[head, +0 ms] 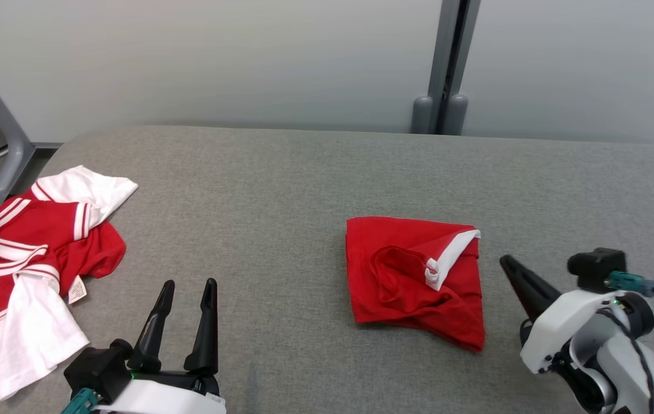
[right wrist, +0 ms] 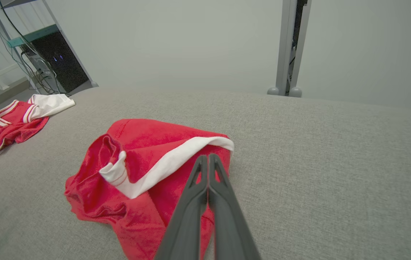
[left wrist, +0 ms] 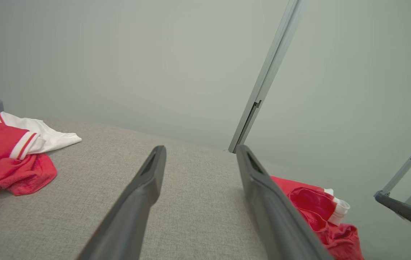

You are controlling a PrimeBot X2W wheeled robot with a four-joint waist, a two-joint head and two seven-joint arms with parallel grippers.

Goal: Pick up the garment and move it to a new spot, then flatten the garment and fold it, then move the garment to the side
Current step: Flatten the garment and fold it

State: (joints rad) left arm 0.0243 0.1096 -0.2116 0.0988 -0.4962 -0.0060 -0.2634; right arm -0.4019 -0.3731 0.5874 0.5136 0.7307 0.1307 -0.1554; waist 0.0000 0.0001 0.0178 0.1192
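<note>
Right gripper [head: 505, 263] closed near loosely folded red garment [head: 413, 276] with white trim.

A wide table covered in grey woven fabric [head: 303, 184] was seen, with a plain pale wall [head: 217, 57] behind its far edge. At the table's left edge a crumpled heap of red and white clothing with striped trim [head: 27, 253] was spread, and a small white label [head: 77, 290] was turned out on its near side. A grey metal upright [head: 447, 57] was set behind the far edge. A black box with trailing cables [right wrist: 59, 61] was glimpsed beyond the far left corner.
</note>
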